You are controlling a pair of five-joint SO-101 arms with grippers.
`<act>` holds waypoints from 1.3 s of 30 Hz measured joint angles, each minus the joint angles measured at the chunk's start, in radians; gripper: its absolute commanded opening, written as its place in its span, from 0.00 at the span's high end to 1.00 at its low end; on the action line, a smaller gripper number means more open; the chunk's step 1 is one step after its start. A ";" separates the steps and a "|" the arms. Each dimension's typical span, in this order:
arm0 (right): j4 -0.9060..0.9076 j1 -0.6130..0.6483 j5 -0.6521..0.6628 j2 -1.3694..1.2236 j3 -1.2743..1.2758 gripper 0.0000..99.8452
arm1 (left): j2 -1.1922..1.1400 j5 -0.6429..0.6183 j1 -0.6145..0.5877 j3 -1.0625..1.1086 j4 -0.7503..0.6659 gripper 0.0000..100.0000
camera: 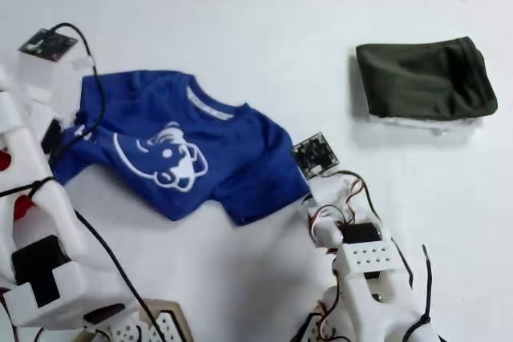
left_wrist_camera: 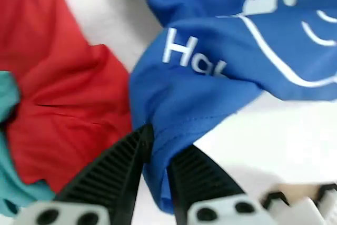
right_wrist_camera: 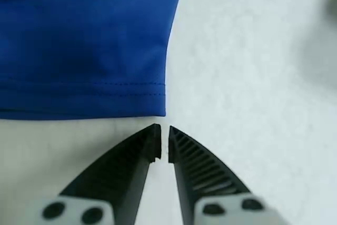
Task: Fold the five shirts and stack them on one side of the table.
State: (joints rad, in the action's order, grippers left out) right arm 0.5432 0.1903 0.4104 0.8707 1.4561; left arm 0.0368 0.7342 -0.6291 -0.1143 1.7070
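Note:
A blue shirt [camera: 184, 150] with a white print lies spread and rumpled on the white table [camera: 264, 46], left of centre. My left gripper [left_wrist_camera: 158, 136] is shut on a bunched fold of the blue shirt [left_wrist_camera: 210, 72] at its left sleeve side. Beside that fold lie a red shirt [left_wrist_camera: 58, 77] and a teal one [left_wrist_camera: 8, 130]. My right gripper [right_wrist_camera: 164, 130] is open a crack with nothing in it, just off the hem corner of the blue shirt [right_wrist_camera: 84, 46] and apart from the cloth. A folded dark green shirt [camera: 425, 78] rests at the far right on something white [camera: 417, 123].
The left arm's white body [camera: 40, 222] and cables stand along the table's left edge, with bits of red [camera: 22, 206] showing behind it. The right arm's base [camera: 369, 278] sits at the front, with bare table between the blue shirt and the folded stack.

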 measured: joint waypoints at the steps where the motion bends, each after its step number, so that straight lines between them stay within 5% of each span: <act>1: 0.000 0.000 0.000 0.000 0.000 0.96 | 0.000 0.003 -0.009 0.000 -0.018 0.98; 12: 0.000 -0.009 0.000 0.000 0.000 0.96 | 0.000 0.006 -0.046 -0.057 -0.046 0.75; 21: 0.000 -0.009 0.000 0.000 0.000 0.96 | 0.009 -0.115 -0.041 -0.221 0.063 0.74; 24: 0.000 -0.009 0.000 0.000 0.000 0.94 | 0.011 -0.118 -0.017 -0.172 0.063 0.74; 29: 0.057 -0.009 -0.054 0.000 -0.052 0.74 | 0.011 -0.126 0.038 -0.025 0.063 0.74; 39: 0.270 0.000 -0.114 -0.130 -0.387 0.76 | 0.164 -0.127 0.190 0.285 0.063 0.74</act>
State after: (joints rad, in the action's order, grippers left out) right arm 0.8132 0.1903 0.2969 0.7403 1.0694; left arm 0.2010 0.6068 -0.4388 0.1711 1.7699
